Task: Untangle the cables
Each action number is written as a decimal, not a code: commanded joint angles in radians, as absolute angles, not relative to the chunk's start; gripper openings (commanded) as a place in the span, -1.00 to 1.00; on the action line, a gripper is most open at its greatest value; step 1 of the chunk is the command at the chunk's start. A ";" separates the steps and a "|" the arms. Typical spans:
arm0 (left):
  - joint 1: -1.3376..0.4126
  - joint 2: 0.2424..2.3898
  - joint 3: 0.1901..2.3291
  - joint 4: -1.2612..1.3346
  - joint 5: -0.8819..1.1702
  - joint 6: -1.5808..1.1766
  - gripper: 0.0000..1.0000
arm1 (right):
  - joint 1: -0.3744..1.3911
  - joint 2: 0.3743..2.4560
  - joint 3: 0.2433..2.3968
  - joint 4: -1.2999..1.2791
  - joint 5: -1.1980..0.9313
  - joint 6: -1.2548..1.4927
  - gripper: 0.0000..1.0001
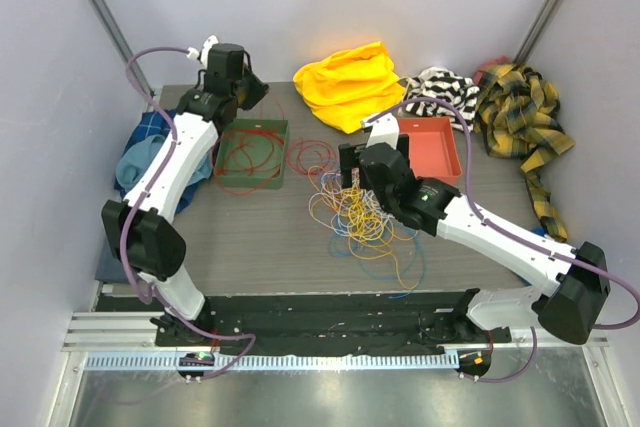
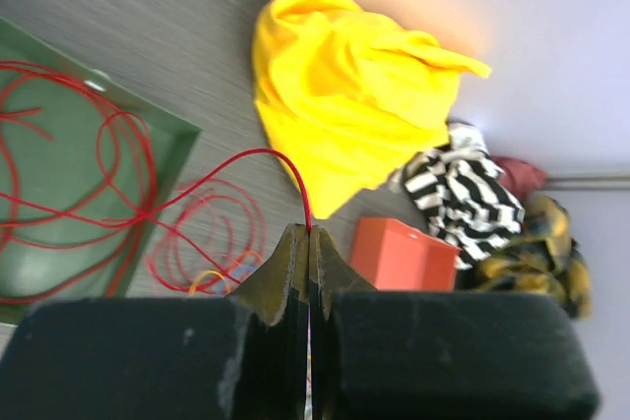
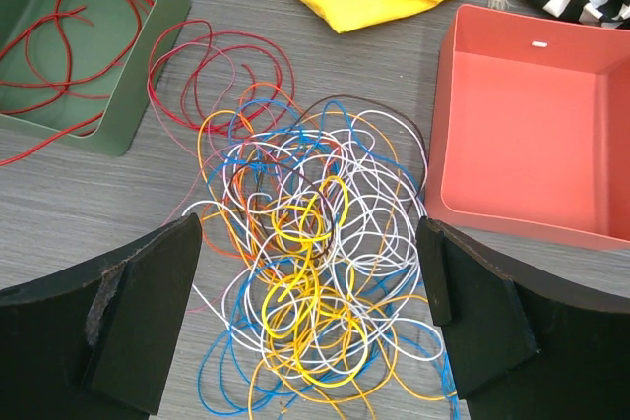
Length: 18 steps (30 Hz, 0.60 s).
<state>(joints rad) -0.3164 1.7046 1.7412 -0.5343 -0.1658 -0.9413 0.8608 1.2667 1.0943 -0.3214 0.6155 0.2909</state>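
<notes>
The left gripper (image 2: 308,233) is closed tight, its fingertips pinching one thin red cable (image 2: 258,150). That cable arcs down from the tips into the shallow green rectangular tray (image 2: 172,128). The right gripper (image 3: 310,233) is spread wide and holds nothing. It hangs over the tangled heap of thin yellow, white, orange and blue cables (image 3: 315,272) (whether its fingers touch the heap is unclear). The green tray holds loose loops of red cable, and more red loops (image 3: 221,76) lie on the table between it and the heap. A shallow salmon-red square tray (image 3: 532,125) sits just right of the heap.
</notes>
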 commanded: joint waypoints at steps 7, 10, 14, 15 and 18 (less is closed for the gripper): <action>-0.278 1.675 1.597 -0.472 -0.179 -0.956 -1.00 | 0.862 1.238 1.077 -0.287 0.641 0.304 0.99; -0.204 1.681 1.569 -0.476 -0.212 -0.930 -1.00 | 0.862 1.215 1.055 -0.291 0.655 0.298 0.99; -0.161 1.718 1.617 -0.506 -0.270 -0.867 -1.00 | 0.862 1.209 1.043 -0.290 0.655 0.302 0.99; -0.161 1.732 1.630 -0.529 -0.275 -0.844 -1.00 | 0.862 1.215 1.043 -0.290 0.653 0.304 0.99; -0.163 1.784 1.646 -0.548 -0.241 -0.824 -1.00 | 0.862 1.230 1.042 -0.285 0.650 0.307 0.99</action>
